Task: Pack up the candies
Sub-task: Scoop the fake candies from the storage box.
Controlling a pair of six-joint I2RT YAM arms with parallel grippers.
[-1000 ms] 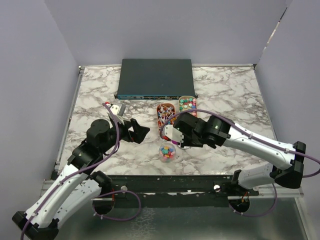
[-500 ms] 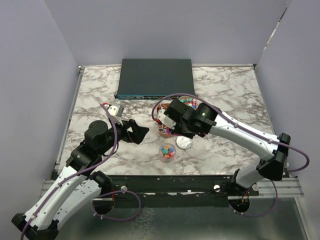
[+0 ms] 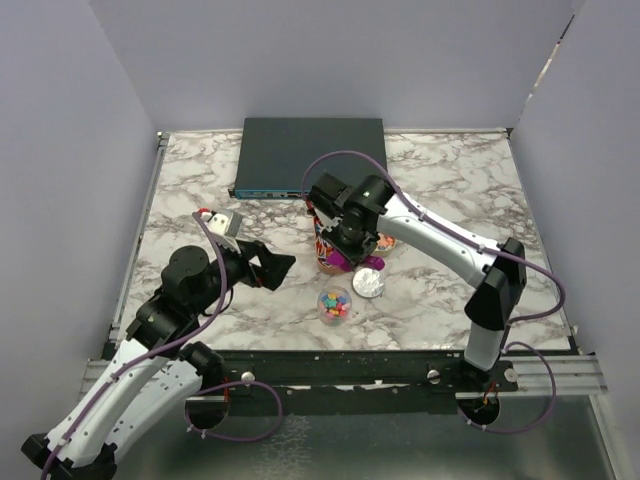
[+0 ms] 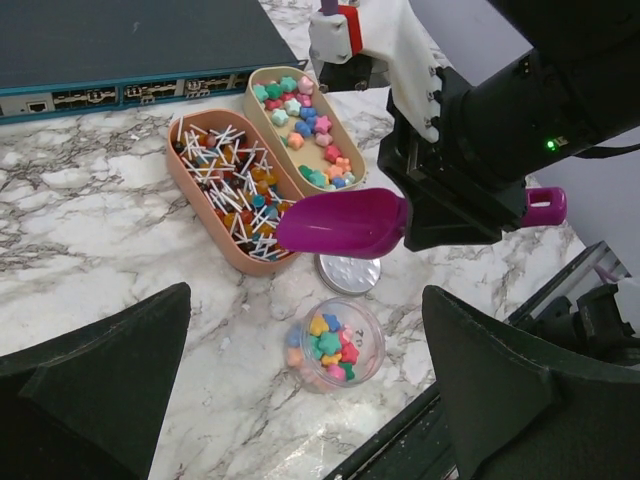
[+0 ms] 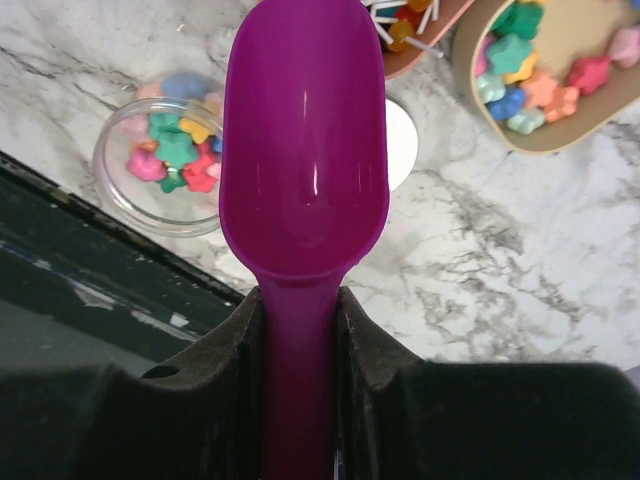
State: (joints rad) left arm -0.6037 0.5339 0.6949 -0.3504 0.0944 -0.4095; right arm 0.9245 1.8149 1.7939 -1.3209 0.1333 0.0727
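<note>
scoop (image 4: 345, 222) 1 | trays (image 4: 243, 266) 2 | cup (image 4: 377, 340) 1 | lid (image 4: 348, 272) 1 | switch (image 4: 130, 40) 1

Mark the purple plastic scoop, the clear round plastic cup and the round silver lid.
purple plastic scoop (image 4: 340, 222), left wrist view, middle of its bowl.
clear round plastic cup (image 4: 379, 345), left wrist view, right side of rim.
round silver lid (image 4: 348, 277), left wrist view, bare part below the scoop.

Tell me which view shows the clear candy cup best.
Left wrist: the clear cup sits whole and unobstructed, star-shaped candies distinct. Right wrist: the purple scoop covers its right edge. Top external: whole but tiny, candies a coloured blur.
</note>
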